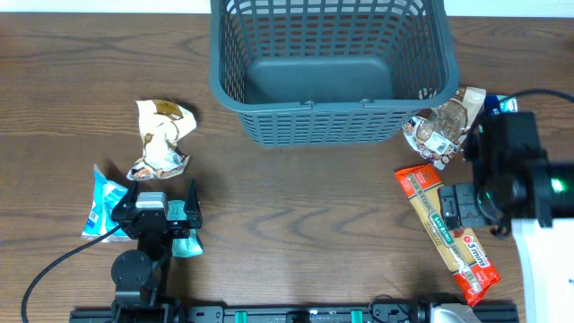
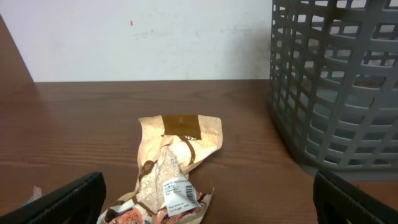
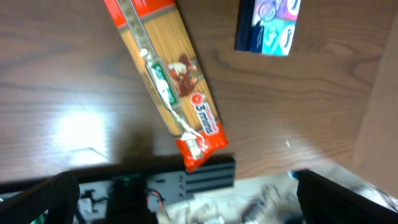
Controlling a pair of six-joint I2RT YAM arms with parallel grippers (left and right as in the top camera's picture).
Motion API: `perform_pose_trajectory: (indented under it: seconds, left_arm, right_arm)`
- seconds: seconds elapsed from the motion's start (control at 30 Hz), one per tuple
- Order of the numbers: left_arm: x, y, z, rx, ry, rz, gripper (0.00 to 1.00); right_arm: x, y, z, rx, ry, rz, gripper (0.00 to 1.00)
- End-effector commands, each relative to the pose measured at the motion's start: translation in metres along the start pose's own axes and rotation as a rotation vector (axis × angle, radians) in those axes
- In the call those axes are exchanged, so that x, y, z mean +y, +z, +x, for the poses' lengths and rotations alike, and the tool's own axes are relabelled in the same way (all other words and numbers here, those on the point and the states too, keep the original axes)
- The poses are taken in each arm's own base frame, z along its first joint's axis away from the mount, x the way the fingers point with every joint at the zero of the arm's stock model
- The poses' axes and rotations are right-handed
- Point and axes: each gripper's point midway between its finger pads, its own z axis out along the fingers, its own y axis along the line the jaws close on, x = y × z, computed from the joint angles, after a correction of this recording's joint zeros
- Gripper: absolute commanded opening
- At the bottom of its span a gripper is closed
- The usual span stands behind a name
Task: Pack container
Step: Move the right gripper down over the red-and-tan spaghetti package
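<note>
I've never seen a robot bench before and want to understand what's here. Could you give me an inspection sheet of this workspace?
Surface: dark wooden table, bare in the middle.
Job's things: grey-blue slotted basket, empty, at the far edge. Outside it: crumpled beige packet and light blue packet on the left; spaghetti pack, crumpled brown packet and dark blue packet on the right.
Clutter: nothing seen.
Grippers: left gripper over the light blue packet, right gripper near the spaghetti pack. Both have jaws wide open and hold nothing.
Cables: black cable trailing from the left arm; another cable at the right arm.
Surroundings: white wall behind the table.
</note>
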Motion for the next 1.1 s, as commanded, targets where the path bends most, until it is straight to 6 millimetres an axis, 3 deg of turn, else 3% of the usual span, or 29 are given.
perform_pose_trajectory:
  seconds: [0.0, 0.23, 0.37, 0.67, 0.83, 1.07]
  left_arm:
    - [-0.004, 0.001, 0.016, 0.042, 0.012, 0.022, 0.99]
    - [-0.004, 0.001, 0.016, 0.042, 0.012, 0.022, 0.99]
    - [-0.004, 0.001, 0.016, 0.042, 0.012, 0.022, 0.99]
    - [-0.004, 0.001, 0.016, 0.042, 0.012, 0.022, 0.99]
    - [-0.004, 0.001, 0.016, 0.042, 0.012, 0.022, 0.99]
    - [-0.004, 0.001, 0.016, 0.042, 0.012, 0.022, 0.99]
  right_arm:
    - [-0.004, 0.007, -0.008, 0.043, -0.049, 0.025, 0.99]
    - [0.027, -0.004, 0.0, -0.008, -0.145, -0.169, 0.99]
    - [0.015, -0.012, 0.012, -0.031, -0.155, -0.105, 0.99]
    - [0.019, -0.018, 0.003, -0.118, -0.085, -0.132, 0.99]
    - [0.017, -0.002, -0.003, -0.129, -0.064, -0.11, 0.99]
    - [0.017, 0.043, 0.002, -0.059, -0.078, -0.108, 0.99]
